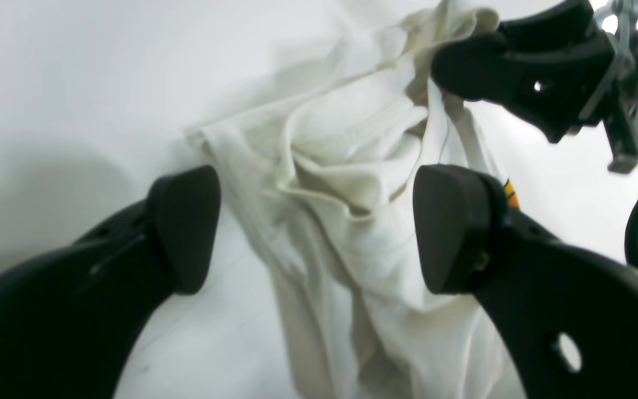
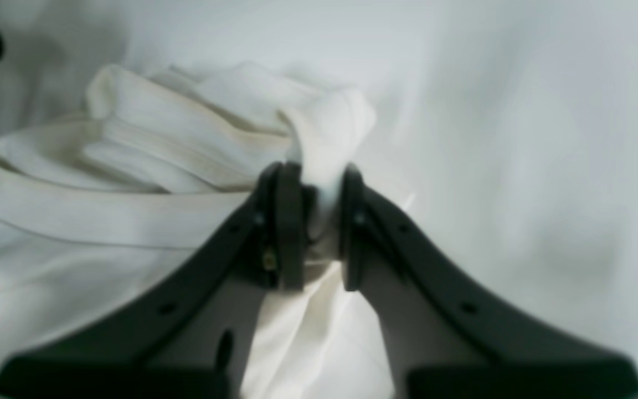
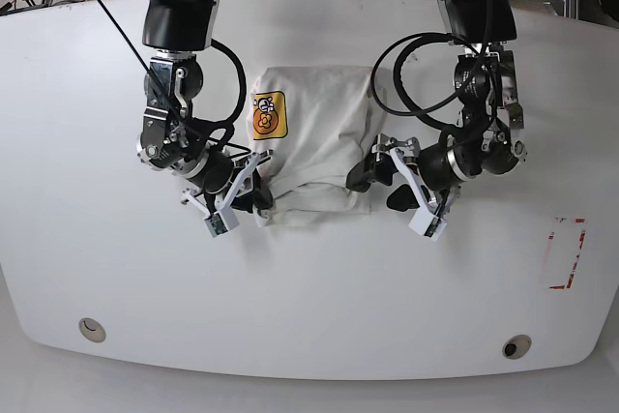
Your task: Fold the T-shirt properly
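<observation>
The white T-shirt point(image 3: 314, 132) lies partly folded and wrinkled on the table, with a yellow-orange graphic point(image 3: 268, 115) showing near its left edge. My right gripper point(image 2: 319, 221) is shut on a bunched fold of the shirt point(image 2: 130, 166). In the base view it point(image 3: 259, 196) sits at the shirt's lower left corner. My left gripper point(image 1: 319, 227) stands open, its pads point(image 1: 186, 227) spread wide on either side of crumpled cloth point(image 1: 352, 166) without pinching it. In the base view it point(image 3: 377, 187) is at the shirt's lower right edge. The right gripper point(image 1: 485, 66) also shows in the left wrist view, clamped on cloth.
The white table point(image 3: 116, 268) has a red tape rectangle point(image 3: 564, 253) at the right. Two round grommets point(image 3: 92, 329) point(image 3: 515, 346) sit near the front edge. Black cables point(image 3: 406, 74) loop off the left arm above the shirt.
</observation>
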